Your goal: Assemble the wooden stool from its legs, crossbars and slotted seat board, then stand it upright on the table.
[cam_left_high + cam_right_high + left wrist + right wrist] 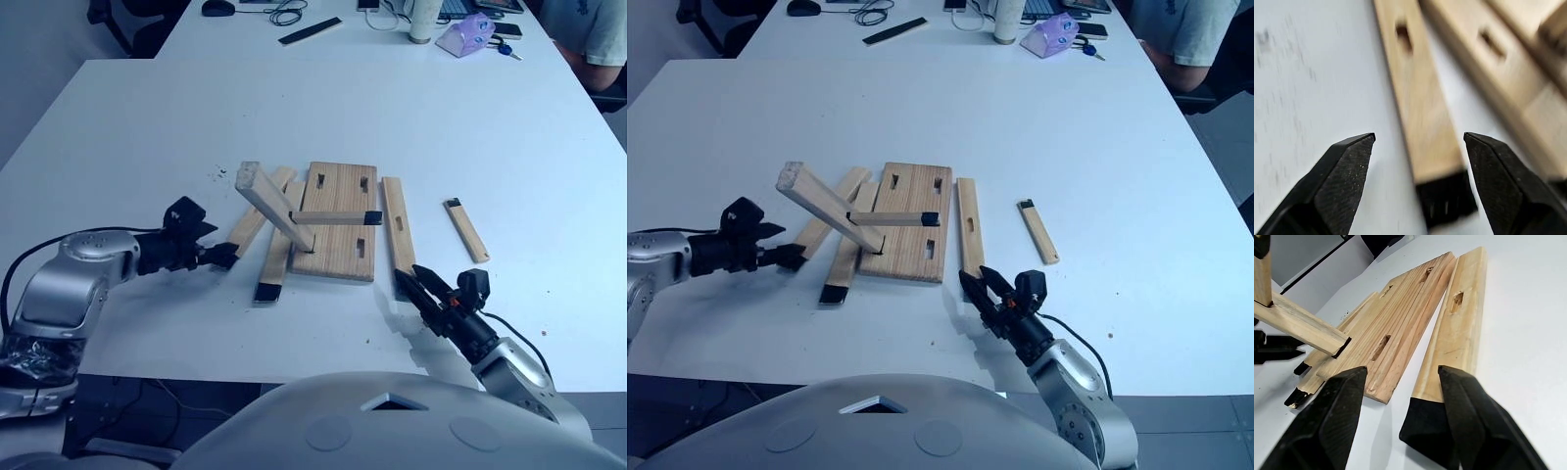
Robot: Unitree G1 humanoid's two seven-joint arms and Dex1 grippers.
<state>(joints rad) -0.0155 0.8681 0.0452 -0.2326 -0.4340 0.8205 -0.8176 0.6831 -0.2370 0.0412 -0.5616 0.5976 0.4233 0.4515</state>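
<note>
Left gripper point(228, 256) spread apart, pointing inward, right gripper point(410, 277) also parted, pointing forward

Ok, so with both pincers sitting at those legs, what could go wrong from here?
The tilted leg sits slanted in the seat board; nudging nearby pieces may topple it. The open left pincer brackets only the black tip of the left leg, so lifting there may let it pivot. Likewise the right pincer and the right leg.
</note>
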